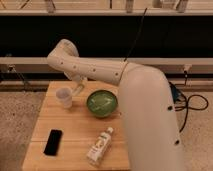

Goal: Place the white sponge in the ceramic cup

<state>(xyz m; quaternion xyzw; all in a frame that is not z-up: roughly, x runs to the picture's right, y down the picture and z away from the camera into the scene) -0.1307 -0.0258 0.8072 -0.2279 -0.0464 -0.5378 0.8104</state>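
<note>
Nearest us on the wooden surface (75, 145) we note a black phone (53, 142) and a white-and-tan bottle (100, 146) lying flat. Beyond them stand the green bowl (102, 103) and, to its left, the ceramic cup (64, 97). The claw (78, 89) hangs just beside the cup's rim, closed. We can see the white sponge; it is pinched in the claw. The step in hand is positioning over the cup. Next we expect centring above the mouth, lowering and releasing.
</note>
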